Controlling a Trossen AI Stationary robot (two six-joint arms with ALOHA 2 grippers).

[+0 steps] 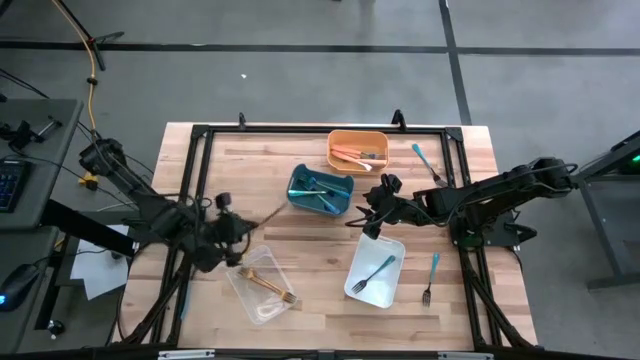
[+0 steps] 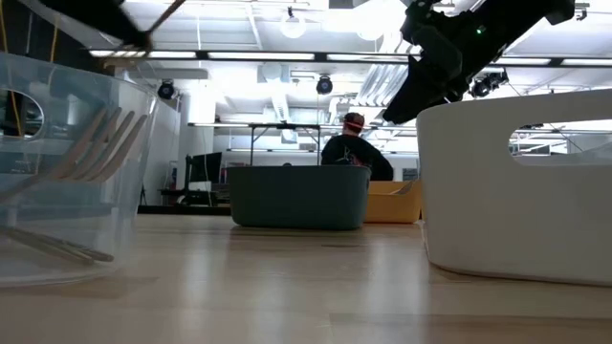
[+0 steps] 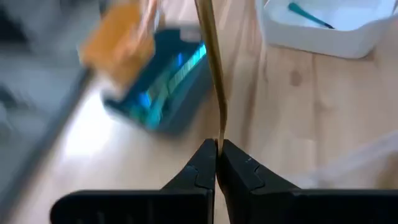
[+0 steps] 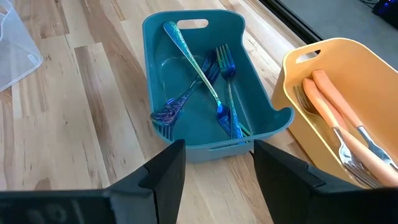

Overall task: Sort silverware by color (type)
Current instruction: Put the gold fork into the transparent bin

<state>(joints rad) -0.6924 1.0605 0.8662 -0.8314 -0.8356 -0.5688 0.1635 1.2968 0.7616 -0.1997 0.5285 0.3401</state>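
Closest to the low camera stand the clear bin (image 2: 57,172), holding gold forks (image 1: 272,287), and the white bin (image 2: 521,186). Left gripper (image 3: 216,155) has its jaws pinched shut on a gold utensil (image 3: 212,68) above the worktop (image 1: 320,250) beside the clear bin. Right gripper (image 4: 214,165) hovers with jaws spread, empty, before the teal bin (image 4: 155,37) of iridescent blue silverware (image 4: 217,93); salmon-handled pieces (image 4: 339,118) fill the orange bin (image 4: 298,74).

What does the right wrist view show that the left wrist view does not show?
Only the right wrist view clearly shows the iridescent forks lying in the teal bin, the salmon-handled pieces in the orange bin, and it alone shows the open right gripper. Only the left wrist view shows the left gripper shut on a gold piece, plus the white bin. Both show the teal and orange bins.
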